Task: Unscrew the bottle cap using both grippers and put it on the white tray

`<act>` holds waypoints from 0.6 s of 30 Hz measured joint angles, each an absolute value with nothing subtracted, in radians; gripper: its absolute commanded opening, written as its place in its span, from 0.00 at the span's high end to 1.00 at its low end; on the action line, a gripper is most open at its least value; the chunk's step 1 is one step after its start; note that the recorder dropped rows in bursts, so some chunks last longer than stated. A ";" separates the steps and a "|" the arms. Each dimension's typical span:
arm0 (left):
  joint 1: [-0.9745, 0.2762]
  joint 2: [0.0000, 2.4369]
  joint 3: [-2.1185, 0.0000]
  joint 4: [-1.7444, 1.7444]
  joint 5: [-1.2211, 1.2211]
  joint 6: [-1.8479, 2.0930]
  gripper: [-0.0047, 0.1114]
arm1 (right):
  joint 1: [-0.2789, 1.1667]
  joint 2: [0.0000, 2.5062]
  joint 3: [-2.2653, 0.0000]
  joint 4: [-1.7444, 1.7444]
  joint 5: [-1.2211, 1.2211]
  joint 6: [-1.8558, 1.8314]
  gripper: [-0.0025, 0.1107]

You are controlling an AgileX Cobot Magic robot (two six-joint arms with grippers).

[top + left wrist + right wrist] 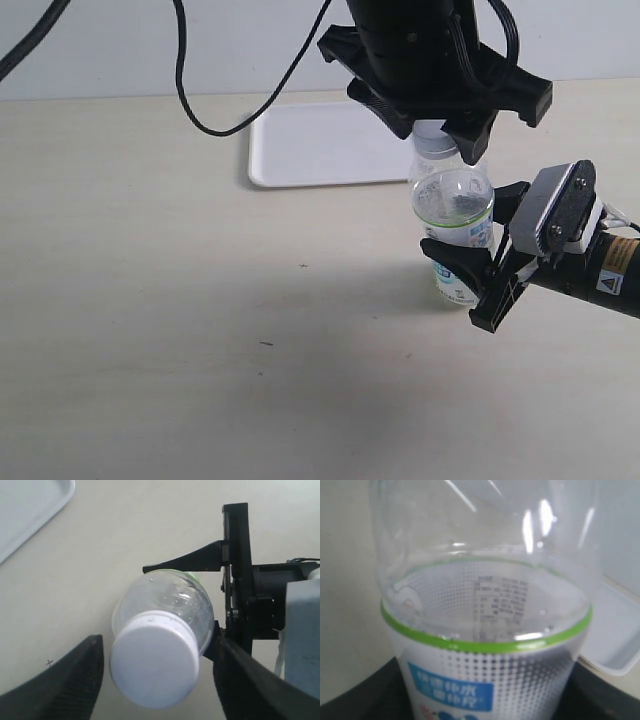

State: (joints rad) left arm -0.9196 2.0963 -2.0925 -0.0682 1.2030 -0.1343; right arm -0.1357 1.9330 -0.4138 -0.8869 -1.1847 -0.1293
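The bottle [455,205] stands upright on the table, clear with a green band and a blue label [451,690]. My right gripper [465,280] is shut on its lower body from the right, a dark finger on each side [485,700]. The white bottle cap [154,659] sits on the neck. My left gripper [435,135] hangs over it from above. Its jaws stand on either side of the cap [157,652], with a narrow gap showing on each side. In the exterior view the cap [430,128] shows only partly under that gripper. The white tray [310,150] lies behind the bottle.
A black cable [215,125] hangs in a loop above the table left of the tray. A corner of the tray [25,510] shows in the left wrist view, and its rim [615,640] shows close behind the bottle in the right wrist view.
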 measured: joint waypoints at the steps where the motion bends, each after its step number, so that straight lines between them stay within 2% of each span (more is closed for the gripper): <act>1: -0.920 2.096 -2.093 -0.068 1.203 -0.134 0.43 | -0.136 1.933 -0.414 -0.887 -1.185 -0.129 0.98; 5: -0.920 2.096 -2.093 -0.068 1.203 -0.134 0.45 | -0.136 1.933 -0.414 -0.887 -1.185 -0.129 0.98; 11: -0.920 2.096 -2.093 -0.066 1.203 -0.134 0.64 | -0.136 1.933 -0.414 -0.887 -1.185 -0.129 0.98; 14: -0.920 2.096 -2.093 -0.066 1.201 -0.134 0.64 | -0.136 1.933 -0.414 -0.887 -1.185 -0.129 0.98; 18: -0.920 2.096 -2.093 -0.066 1.201 -0.134 0.58 | -0.136 1.933 -0.414 -0.887 -1.185 -0.129 0.98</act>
